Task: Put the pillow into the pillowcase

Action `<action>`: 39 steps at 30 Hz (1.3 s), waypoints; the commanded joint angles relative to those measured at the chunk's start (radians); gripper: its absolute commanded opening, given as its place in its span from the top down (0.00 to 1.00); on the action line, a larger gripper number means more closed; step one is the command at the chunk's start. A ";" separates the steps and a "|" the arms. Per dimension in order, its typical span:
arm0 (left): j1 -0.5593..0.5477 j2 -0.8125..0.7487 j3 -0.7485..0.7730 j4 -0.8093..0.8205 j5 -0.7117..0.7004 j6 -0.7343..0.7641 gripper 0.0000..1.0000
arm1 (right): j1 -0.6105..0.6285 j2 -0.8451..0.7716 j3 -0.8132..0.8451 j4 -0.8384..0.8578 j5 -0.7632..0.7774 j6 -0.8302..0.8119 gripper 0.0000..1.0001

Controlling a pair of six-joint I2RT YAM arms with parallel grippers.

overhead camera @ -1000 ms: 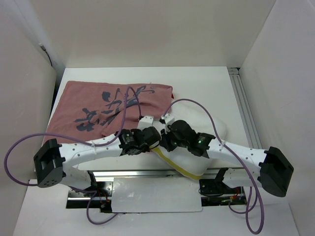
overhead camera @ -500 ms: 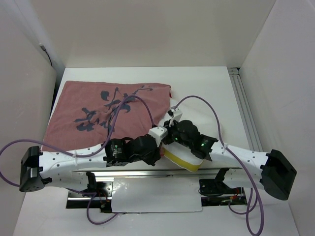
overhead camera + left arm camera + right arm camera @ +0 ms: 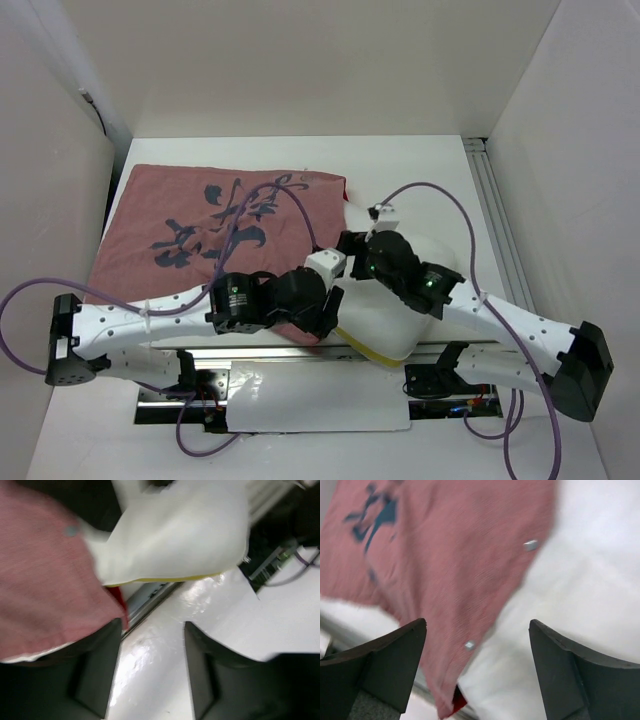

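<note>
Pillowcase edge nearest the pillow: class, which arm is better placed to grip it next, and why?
Probably the right. In its wrist view the open right gripper straddles the pillowcase edge beside the pillow. The open left gripper faces a bare white surface, the cloth off to one side.

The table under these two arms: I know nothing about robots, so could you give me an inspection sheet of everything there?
Surface: white table.
Job's things: pink pillowcase lying flat on the left; white pillow at the near edge beside it, its left end partly inside.
Clutter: nothing seen.
Grippers: left gripper and right gripper both open, holding nothing.
Cables: purple cables loop from both arms, one crossing the pillowcase.
Surroundings: white walls on three sides; metal rail along the table's right edge.
</note>
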 commanded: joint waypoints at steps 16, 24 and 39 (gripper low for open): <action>0.522 0.719 0.896 -0.111 -0.111 0.290 0.00 | -0.912 0.211 0.265 -0.005 -0.634 -0.290 0.04; 0.593 1.103 1.328 -0.130 -0.166 0.391 0.00 | -0.897 0.443 0.392 0.047 -0.799 -0.683 0.01; 0.570 1.258 1.302 0.050 -0.430 0.336 0.78 | -0.802 0.679 0.494 -0.198 -0.998 -0.959 0.06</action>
